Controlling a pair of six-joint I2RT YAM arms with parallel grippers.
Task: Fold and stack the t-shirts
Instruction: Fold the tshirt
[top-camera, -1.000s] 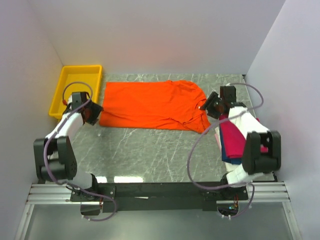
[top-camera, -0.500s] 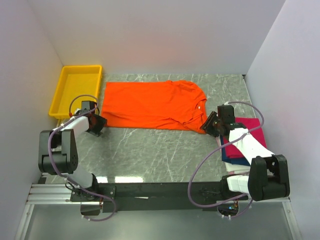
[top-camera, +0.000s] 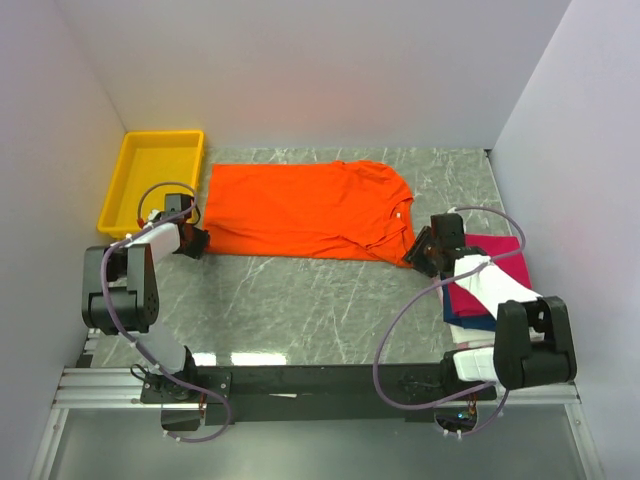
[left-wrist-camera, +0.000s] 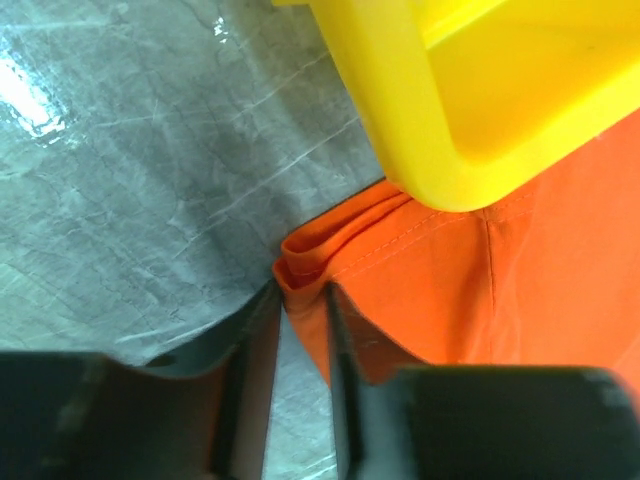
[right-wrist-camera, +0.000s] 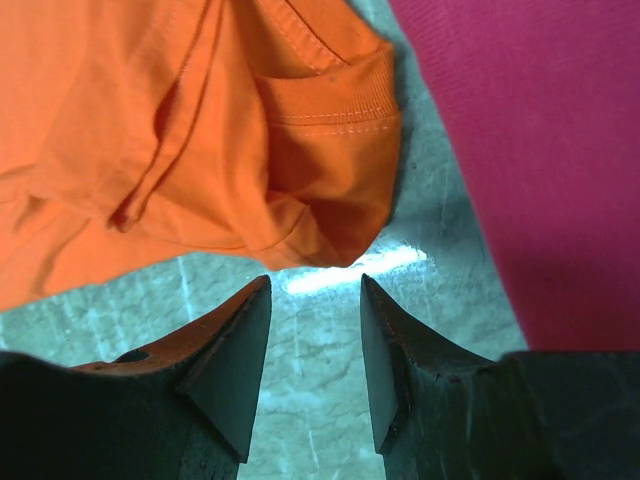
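Observation:
The orange t-shirt (top-camera: 300, 210) lies spread flat across the back of the table, its near-left corner next to the yellow tray. My left gripper (top-camera: 192, 240) is down at that corner. In the left wrist view the gripper (left-wrist-camera: 300, 295) has its fingers drawn close, with the bunched orange hem (left-wrist-camera: 310, 255) pinched between the tips. My right gripper (top-camera: 425, 250) sits at the shirt's near-right corner. The right wrist view shows this gripper (right-wrist-camera: 315, 285) open over bare table, just short of the orange sleeve (right-wrist-camera: 330, 150). A folded magenta-pink shirt (top-camera: 480, 285) lies on a navy one (top-camera: 462, 318) at the right.
The yellow tray (top-camera: 150, 180) stands at the back left, its corner (left-wrist-camera: 420, 130) right beside the pinched hem. The pink shirt's edge (right-wrist-camera: 530, 150) lies close to the right of my right fingers. White walls close in three sides of the marble table (top-camera: 300, 300).
Both arms came down from above the shirt to table level at its near corners. The left gripper then slid onto the left corner and closed on the hem.

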